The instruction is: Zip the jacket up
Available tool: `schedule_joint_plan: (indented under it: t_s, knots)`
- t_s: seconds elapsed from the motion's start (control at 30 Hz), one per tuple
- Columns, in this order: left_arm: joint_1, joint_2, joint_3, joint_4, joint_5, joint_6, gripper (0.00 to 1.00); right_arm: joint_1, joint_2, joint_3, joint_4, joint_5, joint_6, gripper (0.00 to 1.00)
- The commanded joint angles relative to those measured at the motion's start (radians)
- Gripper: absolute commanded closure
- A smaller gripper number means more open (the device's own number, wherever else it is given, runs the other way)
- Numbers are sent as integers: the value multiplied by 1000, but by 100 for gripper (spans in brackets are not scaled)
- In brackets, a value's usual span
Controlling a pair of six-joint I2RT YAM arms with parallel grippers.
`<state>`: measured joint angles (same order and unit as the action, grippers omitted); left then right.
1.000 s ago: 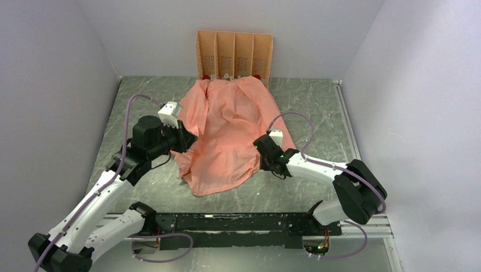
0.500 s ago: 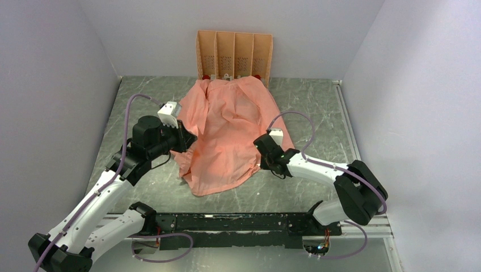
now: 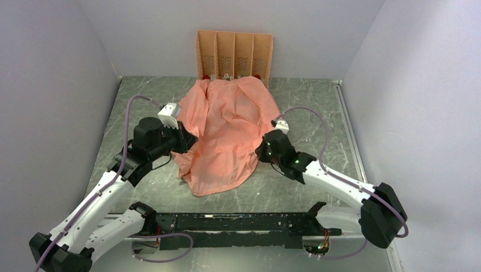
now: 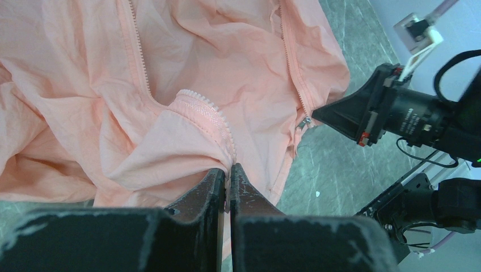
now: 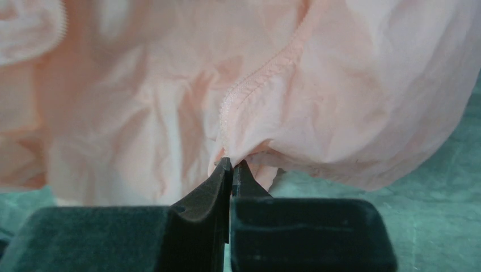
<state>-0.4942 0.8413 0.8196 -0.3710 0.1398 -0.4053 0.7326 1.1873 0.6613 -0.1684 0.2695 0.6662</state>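
The salmon-pink jacket [image 3: 230, 127] lies spread open on the table, collar toward the rack. Its two zipper tracks are apart, and the left wrist view shows the left track [image 4: 136, 48] and the right track with its metal slider [image 4: 304, 122]. My left gripper [image 3: 190, 137] is shut on the left front edge, pinching the zipper tape [image 4: 218, 127] at its fingertips [image 4: 228, 168]. My right gripper [image 3: 262, 152] is shut on the jacket's right front edge, with the seamed hem [image 5: 255, 85] bunched at its fingertips [image 5: 231, 164].
An orange perforated four-slot rack [image 3: 233, 54] stands against the back wall behind the collar. Grey walls close in left, right and back. The marbled grey-green table [image 3: 317, 107] shows bare around the jacket. A black rail [image 3: 238, 222] runs along the near edge.
My right arm has risen and its wrist has turned, still pinching the jacket's right edge. The left arm and the jacket have barely moved.
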Motion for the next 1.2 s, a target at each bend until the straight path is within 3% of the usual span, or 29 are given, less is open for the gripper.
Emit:
schedule_joint_plan:
  t_s: [0.0,0.23,0.5,0.63,1.17]
  knots:
    - [9,-19,-32,76,45,-49,92,-16,-97,-45,146,-85,0,100]
    - [9,-4,-43,103,67,-81,92,-72,-156,-66,221,-179,6,100]
    - [9,24,-25,17,-100,-119,92,-215,-187,-37,105,-264,11,100]
    - [9,36,-18,-14,-137,-133,92,-284,-230,-48,116,-380,12,100]
    - [15,19,59,-189,-417,-167,92,-415,-372,28,-80,-428,-17,100]
